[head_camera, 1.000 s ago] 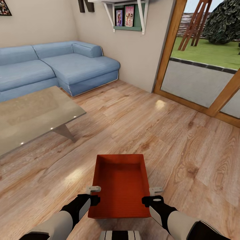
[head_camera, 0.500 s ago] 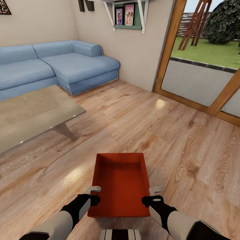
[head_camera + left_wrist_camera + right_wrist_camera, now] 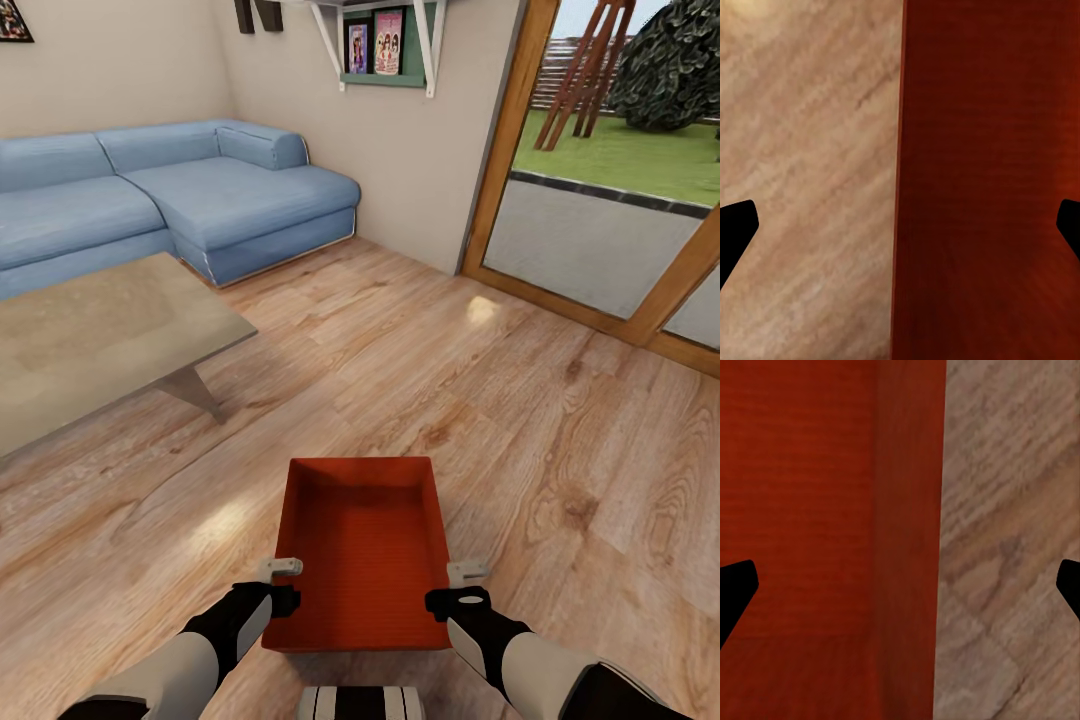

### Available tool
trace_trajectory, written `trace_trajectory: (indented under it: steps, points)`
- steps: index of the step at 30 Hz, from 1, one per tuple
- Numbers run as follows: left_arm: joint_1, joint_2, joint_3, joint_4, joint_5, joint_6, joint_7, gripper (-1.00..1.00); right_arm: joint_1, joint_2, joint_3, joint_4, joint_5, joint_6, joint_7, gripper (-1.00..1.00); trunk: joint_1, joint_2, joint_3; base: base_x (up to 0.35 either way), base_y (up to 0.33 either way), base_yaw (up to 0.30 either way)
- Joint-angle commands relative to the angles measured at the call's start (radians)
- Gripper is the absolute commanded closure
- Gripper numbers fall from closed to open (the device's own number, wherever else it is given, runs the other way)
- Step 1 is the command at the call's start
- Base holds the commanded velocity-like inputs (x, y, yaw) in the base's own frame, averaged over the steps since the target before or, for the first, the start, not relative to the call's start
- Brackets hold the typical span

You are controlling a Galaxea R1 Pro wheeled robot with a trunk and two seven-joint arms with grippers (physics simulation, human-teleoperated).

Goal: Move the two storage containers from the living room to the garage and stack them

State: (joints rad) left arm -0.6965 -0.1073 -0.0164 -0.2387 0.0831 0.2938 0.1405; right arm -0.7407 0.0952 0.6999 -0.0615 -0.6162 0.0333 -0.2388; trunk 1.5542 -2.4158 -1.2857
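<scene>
One orange bin (image 3: 365,555) straddled by left gripper (image 3: 283,582) and right gripper (image 3: 458,588), both spread wide, over living-room plank floor (image 3: 520,420); garage stacking all undone.

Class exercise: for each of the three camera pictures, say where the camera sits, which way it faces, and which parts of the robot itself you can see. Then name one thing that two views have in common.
Head view: on the robot's head, facing forward and down over the storage container, the wood floor and the blue sofa; both forearms, left gripper and right gripper show.
Left wrist view: near the left gripper, facing down its wide-apart dark fingertips across the container's wall.
Right wrist view: the same at the right gripper, fingertips apart.
Shared: both wrist views show the red container beside wood floor.
</scene>
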Motion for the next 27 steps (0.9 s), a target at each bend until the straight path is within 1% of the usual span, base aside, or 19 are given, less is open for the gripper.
trace_trajectory:
  steps: [1, 18, 19, 20, 27]
  points:
    - [0.0, 0.0, -0.002, -0.002, 0.009, 0.005, 0.005, -1.0, 0.0, 0.0, 0.009, -0.001, -0.007, 0.004, -0.005, -1.0, 0.0, 0.0, -0.001, 0.0, 0.0, 0.0]
    - [0.0, 0.001, 0.001, -0.003, 0.011, 0.007, 0.01, -1.0, 0.0, 0.0, 0.007, -0.001, -0.008, 0.004, -0.005, -1.0, 0.0, 0.0, -0.001, 0.0, 0.0, 0.0]
    - [0.0, 0.001, 0.001, -0.003, 0.011, 0.007, 0.01, 1.0, 0.0, 0.0, 0.007, -0.001, -0.008, 0.004, -0.006, -1.0, 0.0, 0.0, -0.001, 0.0, 0.0, 0.0]
    - [0.0, 0.001, 0.002, -0.001, 0.012, 0.007, 0.01, 1.0, 0.0, 0.0, 0.007, -0.001, -0.008, 0.004, -0.006, 1.0, 0.0, 0.0, -0.001, 0.0, 0.0, 0.0]
    - [0.0, 0.001, 0.001, -0.003, 0.011, 0.006, 0.01, 1.0, 0.0, 0.0, 0.007, -0.001, -0.008, 0.003, -0.007, 1.0, 0.0, 0.0, -0.001, 0.0, 0.0, 0.0]
